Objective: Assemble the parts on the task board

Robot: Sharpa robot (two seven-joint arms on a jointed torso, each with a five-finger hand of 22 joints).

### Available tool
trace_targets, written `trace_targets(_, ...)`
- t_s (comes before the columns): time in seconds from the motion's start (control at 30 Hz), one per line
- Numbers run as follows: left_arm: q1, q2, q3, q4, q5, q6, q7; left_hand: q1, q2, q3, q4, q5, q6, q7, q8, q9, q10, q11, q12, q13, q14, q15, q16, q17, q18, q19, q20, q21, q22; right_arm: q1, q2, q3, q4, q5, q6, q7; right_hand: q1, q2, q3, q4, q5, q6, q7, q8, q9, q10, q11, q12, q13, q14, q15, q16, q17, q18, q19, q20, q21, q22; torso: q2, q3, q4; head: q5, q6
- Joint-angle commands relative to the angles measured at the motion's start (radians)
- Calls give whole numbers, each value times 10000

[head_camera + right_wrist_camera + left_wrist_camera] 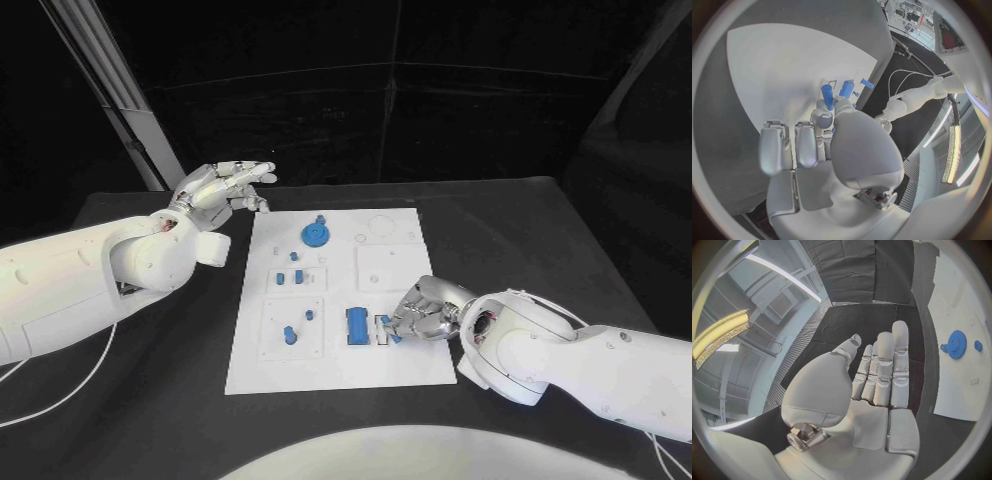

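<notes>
1. In the head view the right hand (pixel 420 314) is to the right of a blue block (pixel 356 327) on the white board (pixel 335 370); a small blue piece (pixel 382 324) shows between the block and the fingers, but whether it is pinched cannot be told there.
2. In the right wrist view the thumb and a finger close around small blue parts (pixel 837 93) right at the fingertips, though the palm hides the exact grip. The other fingers are curled in.
3. The blue block lies in the near half of the board, just beside the right hand.
4. The blue gear (pixel 317 235) stands near the far edge of the board, close to the left hand (pixel 219 196) but apart from it. Small blue pegs (pixel 286 278) sit on the board's left side.
5. The left hand hovers off the board's far left corner, fingers straight and loosely together, grasping nothing.
</notes>
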Motion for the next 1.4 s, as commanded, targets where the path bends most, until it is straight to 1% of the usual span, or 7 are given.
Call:
trace_targets(0.03, 15, 7, 8, 19, -19, 127, 29, 77, 5, -74, -12, -46, -59, 24, 52, -3, -59, 2, 33, -15, -74, -27, 33, -15, 136, -87, -7, 44, 9, 12, 74, 0, -53, 277, -9, -65, -151, -24, 11, 1, 75, 102, -22, 56, 46, 94, -27, 58, 12, 536, -76, 40, 19, -133, 94, -10, 66, 625, 2, 2, -12, 9, 7)
trace_targets(0.27, 16, 15, 8, 20, -19, 134, 20, 77, 5, -74, -12, -46, -59, 24, 52, -3, -59, 2, 33, -15, -74, -27, 33, -15, 136, -87, -7, 44, 9, 13, 196, 0, -150, 253, -23, -102, -222, -3, 10, 0, 84, 193, -63, 106, 99, 115, -58, 59, 17, 538, -98, 49, 33, -137, 105, -27, 77, 644, 7, 10, -1, 23, -14)
trace_targets(0.47, 16, 19, 8, 17, -19, 139, 13, 77, 5, -74, -12, -46, -59, 24, 52, -3, -59, 2, 33, -15, -74, -27, 33, -15, 136, -87, -7, 44, 9, 14, 285, 1, -191, 163, 15, -161, -513, 39, -65, 32, 19, 282, -102, 165, 201, 155, -90, 66, 33, 534, -128, 42, 25, -136, 103, -58, 76, 645, -7, 4, 11, -24, -28)
trace_targets(0.8, 16, 28, 8, 11, -19, 168, -29, 77, 5, -74, -12, -46, -59, 24, 52, -3, -59, 2, 33, -15, -74, -27, 33, -15, 136, -87, -7, 44, 9, 15, 336, 2, -239, 116, 58, -202, -802, 57, -190, 32, 17, 289, -113, 180, 289, 178, -98, 69, 54, 530, -139, 31, 15, -133, 94, -75, 67, 633, -23, -5, 39, -32, -51)
trace_targets(1.0, 16, 32, 8, 10, -19, 174, -48, 77, 5, -74, -12, -46, -59, 24, 52, -3, -59, 2, 33, -15, -74, -27, 33, -15, 136, -87, -7, 44, 9, 16, 352, 2, -272, -19, 114, -211, -1065, 94, -333, 37, -142, 293, -115, 192, 367, 185, -98, 34, 46, 524, -140, 12, -6, -127, 74, -79, 48, 605, -31, -7, 46, -44, -62)
trace_targets(1.27, 16, 35, 8, -6, -19, 179, -70, 99, 13, -76, -21, -44, -63, 24, 60, -3, -66, 2, 42, -20, -78, -27, 37, -22, 137, -95, -6, 53, 11, 16, 384, 2, -314, -218, 307, -210, -1387, 57, -633, 30, -397, 233, -92, 170, 459, 140, -75, -68, 7, 502, -123, -68, -100, -103, 6, -68, -17, 505, -41, -16, 62, -54, -46)
trace_targets(1.4, 16, 36, 7, -23, -19, 178, -76, 99, 13, -76, -21, -44, -63, 24, 60, -3, -66, 2, 42, -20, -78, -27, 37, -22, 137, -95, -6, 53, 11, 17, 391, 2, -322, -229, 403, -205, -1586, 46, -846, 34, -733, 216, -80, 166, 524, 121, -61, -104, 2, 496, -108, -96, -129, -96, -15, -54, -39, 479, -47, -14, 63, -43, -53)
